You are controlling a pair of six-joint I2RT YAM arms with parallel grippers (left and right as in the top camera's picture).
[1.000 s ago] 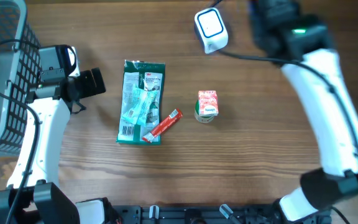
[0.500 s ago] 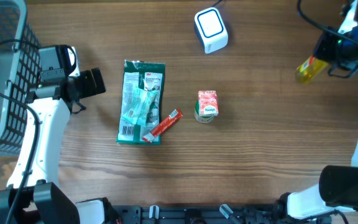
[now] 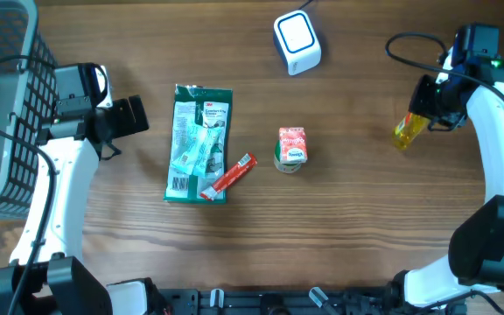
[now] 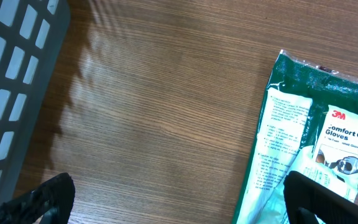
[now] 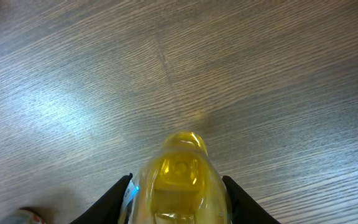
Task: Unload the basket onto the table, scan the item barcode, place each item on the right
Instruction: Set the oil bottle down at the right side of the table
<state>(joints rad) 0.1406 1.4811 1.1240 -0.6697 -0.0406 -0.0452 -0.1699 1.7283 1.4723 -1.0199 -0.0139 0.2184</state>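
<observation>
Overhead, the left gripper (image 3: 129, 116) hangs at nine o'clock, jaws spread wide and empty. The scanner (image 3: 297, 42) sits at twelve o'clock. The yellow bottle (image 3: 407, 129), at three o'clock, is clamped in the right gripper (image 3: 425, 112), well apart from the scanner; I judge the scan already done.

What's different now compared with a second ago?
The right gripper, shut on the yellow bottle, swung from beside the scanner far out to the right, then came back slightly towards the middle. The open left gripper, glove pack, red stick, small carton and scanner stayed put.
</observation>
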